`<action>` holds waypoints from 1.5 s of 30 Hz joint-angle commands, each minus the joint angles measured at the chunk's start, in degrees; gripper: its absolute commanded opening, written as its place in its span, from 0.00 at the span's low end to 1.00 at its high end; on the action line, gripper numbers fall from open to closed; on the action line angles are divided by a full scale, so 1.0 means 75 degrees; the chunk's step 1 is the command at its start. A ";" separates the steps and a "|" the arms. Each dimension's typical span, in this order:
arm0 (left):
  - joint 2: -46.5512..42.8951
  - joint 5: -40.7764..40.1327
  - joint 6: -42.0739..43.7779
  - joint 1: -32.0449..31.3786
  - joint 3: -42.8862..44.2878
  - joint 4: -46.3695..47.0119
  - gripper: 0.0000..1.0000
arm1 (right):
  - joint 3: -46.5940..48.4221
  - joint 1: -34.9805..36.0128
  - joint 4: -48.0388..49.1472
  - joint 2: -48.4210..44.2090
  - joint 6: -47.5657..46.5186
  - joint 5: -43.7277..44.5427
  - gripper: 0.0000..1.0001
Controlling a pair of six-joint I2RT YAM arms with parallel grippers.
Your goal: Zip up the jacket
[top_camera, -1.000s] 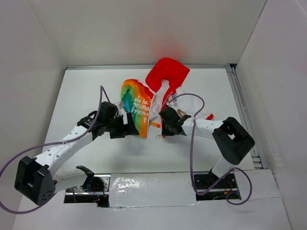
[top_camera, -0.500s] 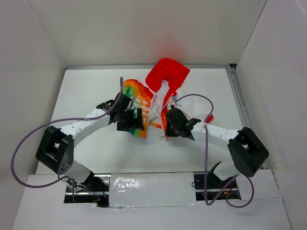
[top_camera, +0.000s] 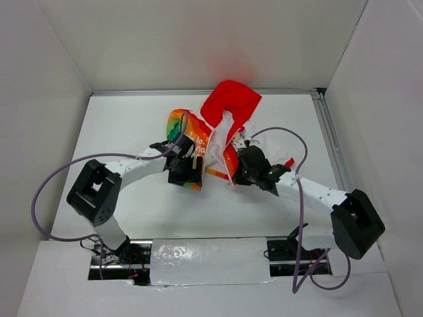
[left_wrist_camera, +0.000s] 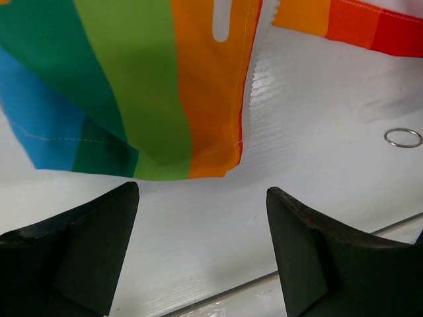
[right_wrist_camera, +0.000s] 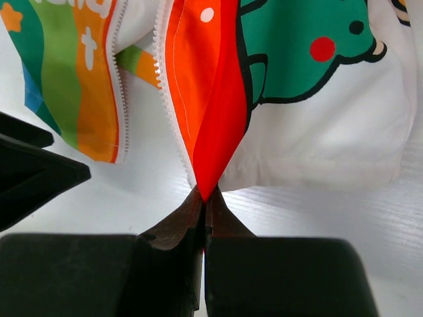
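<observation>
The jacket [top_camera: 198,135] lies unzipped mid-table, red hood [top_camera: 231,102] at the far side. My left gripper [top_camera: 188,177] is open just short of the rainbow panel's [left_wrist_camera: 152,92] bottom hem; its fingers [left_wrist_camera: 99,244] hold nothing between them. My right gripper [top_camera: 232,173] is shut on the bottom corner of the other front panel, a red-orange fold [right_wrist_camera: 211,119] rising from the pinched tips [right_wrist_camera: 205,197]. White zipper teeth [right_wrist_camera: 168,112] run along that fold's left edge. The cartoon-printed white lining [right_wrist_camera: 310,99] spreads to its right.
A small metal ring [left_wrist_camera: 403,137] lies on the white table right of the left gripper. A small red bit of cloth [top_camera: 289,161] shows by the right forearm. White walls enclose the table; a metal rail [top_camera: 334,152] runs along its right edge. Purple cables loop over both arms.
The left arm came down toward the jacket's bottom hem, and the right arm rose. The right gripper closed on the red-orange panel corner. The left gripper moved right, up to the rainbow panel's hem.
</observation>
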 commanded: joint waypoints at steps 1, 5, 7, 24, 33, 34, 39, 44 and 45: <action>0.0346 -0.0031 0.0033 -0.0200 0.0367 0.0242 0.89 | -0.0078 -0.0069 0.0056 -0.0125 -0.0019 -0.0035 0.00; 0.0780 -0.0301 -0.0061 -0.0259 0.0496 0.0101 0.83 | -0.0148 -0.0127 0.0068 -0.0195 0.0005 0.0000 0.00; 0.0945 -0.0534 -0.0178 -0.0410 0.0473 0.0032 0.81 | -0.0171 -0.0162 0.0091 -0.0207 0.0016 -0.0012 0.00; 0.1730 -0.1309 -0.1000 -0.0681 0.0895 -0.0239 0.63 | -0.0394 -0.0221 -0.0049 -0.0301 0.0262 0.0140 0.00; 0.2103 -0.0805 -0.1173 -0.0915 0.0799 0.0149 0.65 | -0.0652 -0.0350 0.0255 -0.0137 0.0333 0.0024 0.00; 0.2175 -0.0875 -0.1232 -0.0927 0.0847 0.0044 0.63 | -0.0640 -0.0338 0.0244 -0.0160 0.0333 0.0012 0.00; 0.2199 -0.0875 -0.1443 -0.0962 0.0778 -0.0016 0.52 | -0.0757 -0.0385 0.0138 -0.0383 0.0333 0.0129 0.00; 0.2093 -0.0876 -0.1502 -0.0997 0.0754 -0.0016 0.22 | -0.0933 -0.0409 0.0173 -0.0582 0.0415 0.0164 0.00; 0.2059 -0.0875 -0.1479 -0.1009 0.0754 0.0007 0.17 | -0.0980 -0.0409 0.0208 -0.0594 0.0427 0.0152 0.00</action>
